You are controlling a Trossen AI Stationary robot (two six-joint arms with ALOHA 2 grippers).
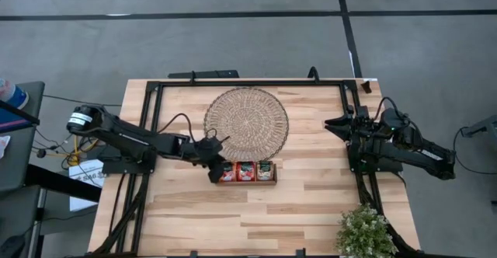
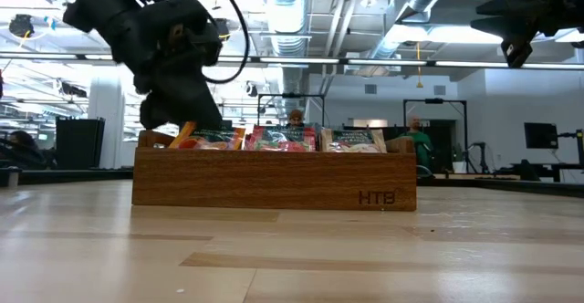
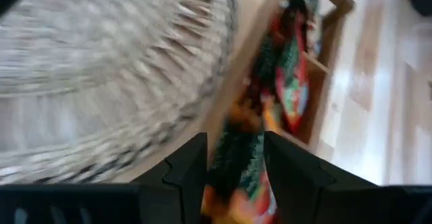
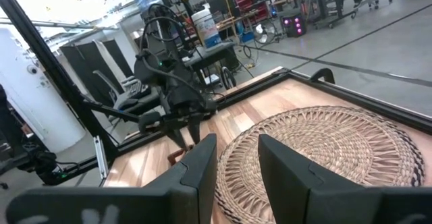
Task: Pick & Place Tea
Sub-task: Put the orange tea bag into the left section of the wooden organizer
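The tea sachets (image 1: 246,171), red-orange with white marks and green edges, stand upright on edge, packed in three groups inside the wooden tray (image 1: 247,182), just near of the woven mat (image 1: 246,123), mid-tabletop.

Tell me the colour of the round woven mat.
Pale straw beige, woven in concentric rings: round woven mat, clearest in the high view.

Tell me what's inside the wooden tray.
The wooden tray holds tea sachets in all three compartments. The left gripper covers the left end; how many sachets are stacked is hidden.

The left tool (image 3: 234,166) grips a tea sachet (image 3: 236,173) in the left end of the wooden tray (image 3: 324,62).
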